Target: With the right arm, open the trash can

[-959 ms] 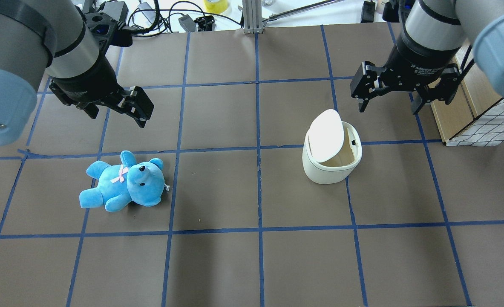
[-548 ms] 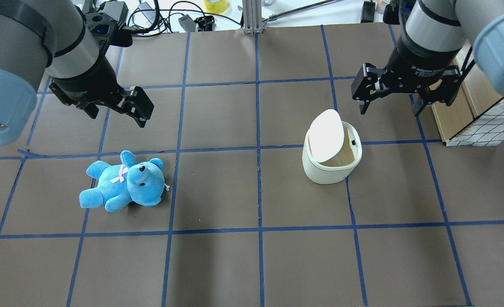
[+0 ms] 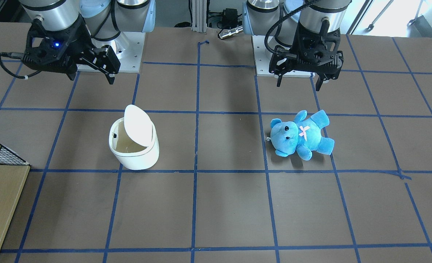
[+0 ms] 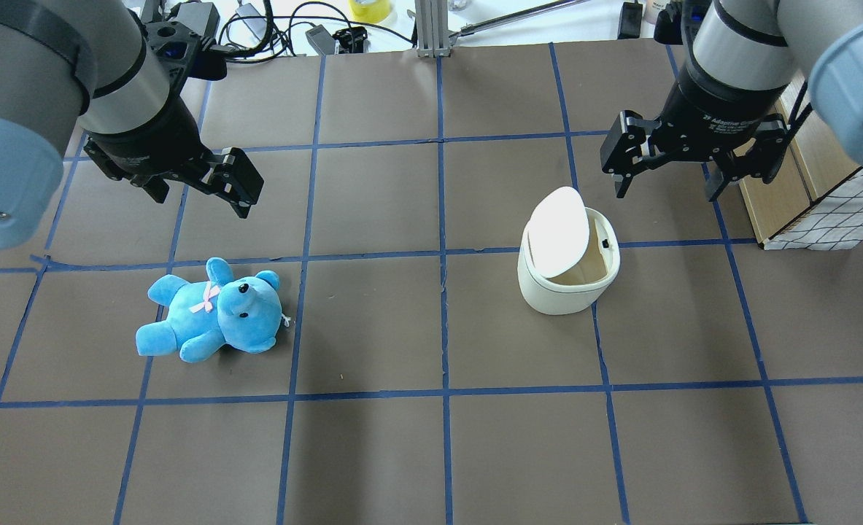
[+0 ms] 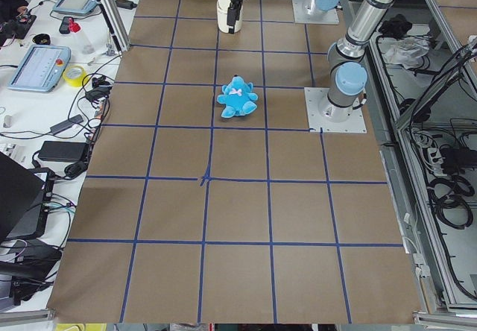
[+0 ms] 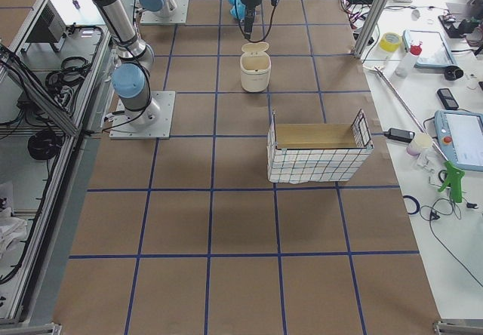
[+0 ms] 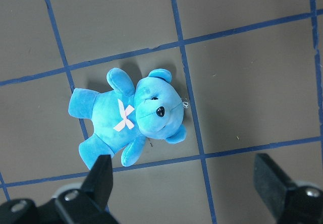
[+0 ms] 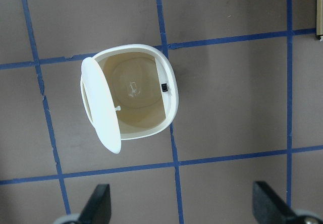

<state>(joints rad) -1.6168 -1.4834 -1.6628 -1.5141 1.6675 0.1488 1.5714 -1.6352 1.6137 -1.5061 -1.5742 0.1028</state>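
Observation:
The white trash can (image 4: pixel 568 290) stands right of the table's middle with its lid (image 4: pixel 559 232) swung up on edge, and its inside shows in the right wrist view (image 8: pixel 169 90). It also shows in the front view (image 3: pixel 135 157) and the right side view (image 6: pixel 255 67). My right gripper (image 4: pixel 666 188), with a blue light, hangs open and empty above and behind the can, apart from it (image 3: pixel 91 77) (image 8: pixel 184 211). My left gripper (image 4: pixel 201 200) hangs open and empty above the far side of the blue teddy bear (image 4: pixel 212 313) (image 7: pixel 131 115).
A wire-mesh basket with wooden panels (image 4: pixel 825 211) stands on the table's right part, close beside my right gripper; it also shows in the right side view (image 6: pixel 317 154). Cables and devices (image 4: pixel 271 29) lie beyond the table's far edge.
My right gripper has drifted very slightly. The can's lid stays up, and the left arm and the teddy bear have not moved.

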